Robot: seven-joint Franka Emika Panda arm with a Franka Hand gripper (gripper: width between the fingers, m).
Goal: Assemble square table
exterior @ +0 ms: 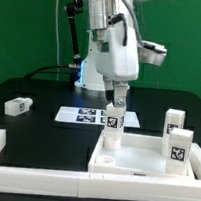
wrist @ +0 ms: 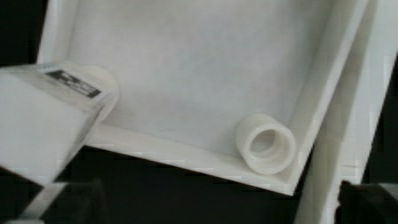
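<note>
Top (exterior: 143,158) lies on the bench directly below the jaws (exterior: 115,102), rim up, with one leg (exterior: 113,128) standing upright in its corner just under them. Two more legs (exterior: 176,145) stand well off beside the jaws, a fourth (exterior: 19,105) lies on the far side. Judging by this, the leg is seated; twisting it home calls for a square grip. Arm hangs vertical, jaws wide and holding nothing. Wrist view shows an empty socket (wrist: 263,141).

front exterior view, close downward wrist view
</note>
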